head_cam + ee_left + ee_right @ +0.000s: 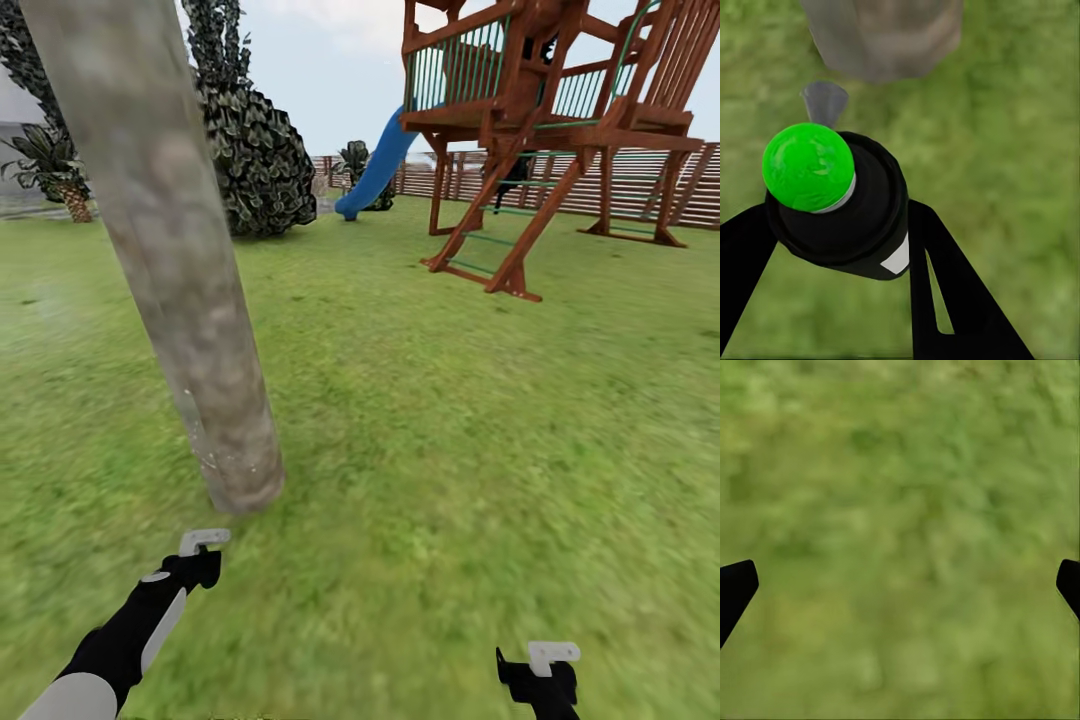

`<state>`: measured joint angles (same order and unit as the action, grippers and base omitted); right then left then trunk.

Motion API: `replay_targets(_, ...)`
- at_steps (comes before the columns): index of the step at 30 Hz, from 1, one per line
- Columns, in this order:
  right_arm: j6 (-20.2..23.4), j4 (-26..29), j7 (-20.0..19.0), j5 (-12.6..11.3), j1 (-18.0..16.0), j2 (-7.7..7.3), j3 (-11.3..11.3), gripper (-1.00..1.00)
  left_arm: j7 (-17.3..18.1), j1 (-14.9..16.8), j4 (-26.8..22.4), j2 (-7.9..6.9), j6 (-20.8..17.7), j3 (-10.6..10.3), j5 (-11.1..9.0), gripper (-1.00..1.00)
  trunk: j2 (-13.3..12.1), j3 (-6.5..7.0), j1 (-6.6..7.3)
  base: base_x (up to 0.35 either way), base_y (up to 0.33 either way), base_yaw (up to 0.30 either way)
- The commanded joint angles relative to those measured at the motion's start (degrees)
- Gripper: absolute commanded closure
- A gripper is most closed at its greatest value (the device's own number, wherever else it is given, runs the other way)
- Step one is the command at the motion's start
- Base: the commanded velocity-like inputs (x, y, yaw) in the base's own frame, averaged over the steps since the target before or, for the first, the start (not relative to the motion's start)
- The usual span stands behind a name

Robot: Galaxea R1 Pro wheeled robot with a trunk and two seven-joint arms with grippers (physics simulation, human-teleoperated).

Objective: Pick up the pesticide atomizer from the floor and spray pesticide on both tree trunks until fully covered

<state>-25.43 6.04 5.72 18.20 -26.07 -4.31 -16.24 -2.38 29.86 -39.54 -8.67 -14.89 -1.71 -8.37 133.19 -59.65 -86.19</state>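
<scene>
The pesticide atomizer point(862, 225) has a dark body, a bright green round cap and a small grey nozzle cone. It sits between the black fingers of my left gripper point(840, 211), which is shut on it. The nozzle faces the foot of a tree point(881, 37) a short way off. In the head view that tree point(170, 270) is a thick, smooth, mottled beige-grey trunk rising from the grass just beyond my left gripper point(197, 562). My right gripper point(540, 672) hangs low at the right over bare grass. Its fingertips point(736, 585) stand wide apart with nothing between them.
A wooden play tower point(560, 110) with a ladder and a blue slide point(375, 165) stands at the back right before a wooden fence point(620, 185). A dense dark bush point(255, 150) and a small palm point(60, 170) stand behind the trunk. Open lawn point(450, 430) stretches to the right.
</scene>
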Motion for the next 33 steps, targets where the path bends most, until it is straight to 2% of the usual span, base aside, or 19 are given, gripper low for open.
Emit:
replay_targets(1,-0.17,-0.07,0.25,0.59,-0.03,0.0,-0.3,-1.0,-0.3,0.03,-0.1,-0.04,-0.32,-0.18,-0.59,1.0,0.02,-0.05,0.01,0.019,-0.269,0.278)
replay_targets(15,-0.18,-0.07,0.25,0.57,-0.03,-0.03,-0.33,-1.0,-0.43,0.03,-0.1,-0.02,-0.32,-0.14,-0.71,1.0,0.02,-0.05,0.01,0.033,-0.273,0.042)
replay_targets(29,-0.19,-0.07,0.25,0.6,-0.03,-0.02,-0.28,-1.0,-0.43,0.03,-0.02,0.05,-0.32,-0.14,-0.77,1.0,0.02,-0.05,0.01,0.164,-0.251,0.267)
replay_targets(33,-0.23,-0.07,0.25,0.61,-0.03,0.0,-0.33,-1.0,-0.43,0.03,-0.01,0.05,-0.32,-0.14,-0.77,1.0,0.02,-0.05,0.01,0.214,-0.218,0.078)
